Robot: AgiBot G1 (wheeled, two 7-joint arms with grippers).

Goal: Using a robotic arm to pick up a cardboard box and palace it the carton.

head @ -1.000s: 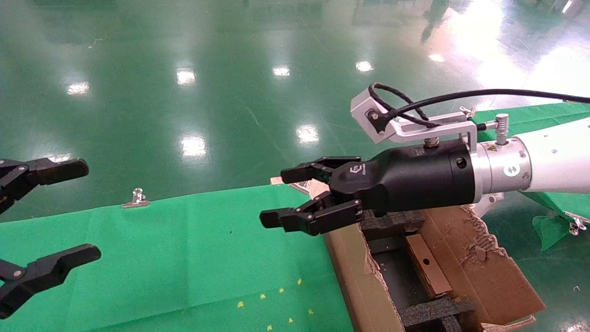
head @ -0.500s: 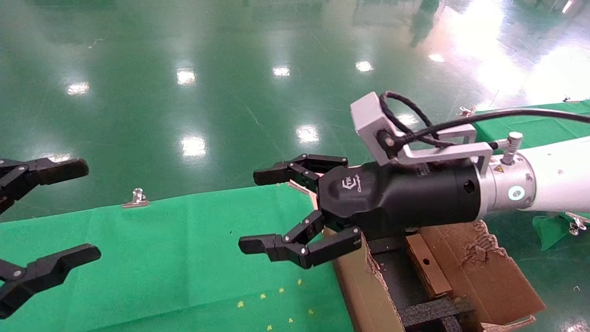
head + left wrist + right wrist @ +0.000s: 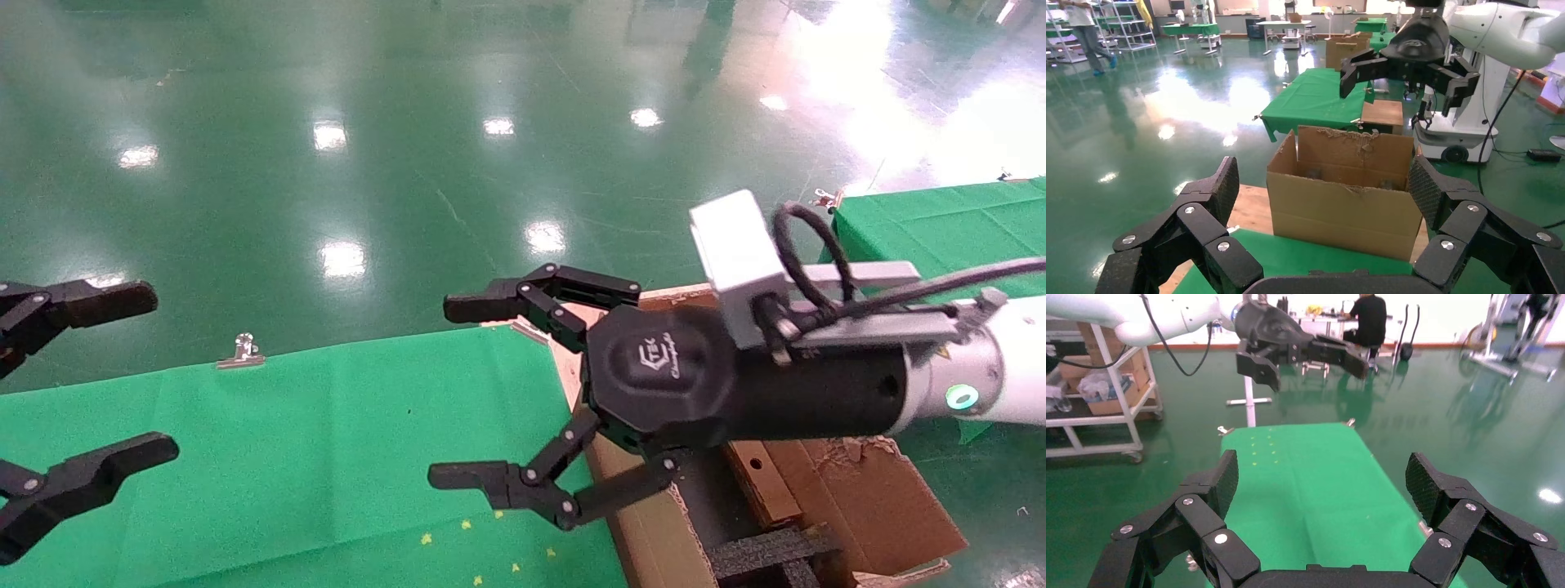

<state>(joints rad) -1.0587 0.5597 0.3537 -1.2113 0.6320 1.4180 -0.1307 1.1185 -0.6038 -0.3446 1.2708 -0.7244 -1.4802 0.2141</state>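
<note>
The robotic arm (image 3: 1013,367), white with a teal ring, ends in my right gripper (image 3: 458,392). It is open and empty, hanging over the near left wall of the carton (image 3: 866,490) and the table edge. The cardboard box (image 3: 760,482), hole facing up, lies inside the carton between black foam inserts (image 3: 768,551). My left gripper (image 3: 159,373) is parked open at the far left. The left wrist view shows the carton (image 3: 1346,196) ahead between my open left gripper (image 3: 1324,190), with the right gripper (image 3: 1404,86) above it; the cardboard box is hidden there. The right wrist view shows my open right gripper (image 3: 1322,478).
A green-cloth table (image 3: 310,425) with a metal clip (image 3: 241,351) and small yellow marks (image 3: 490,531) lies left of the carton. A second green table (image 3: 940,212) stands at the far right. Glossy green floor lies beyond. Another brown box (image 3: 1381,115) sits behind the carton.
My right gripper has rolled at the wrist and risen higher over the carton's left wall. The cardboard box stays in the carton. My left gripper has not moved.
</note>
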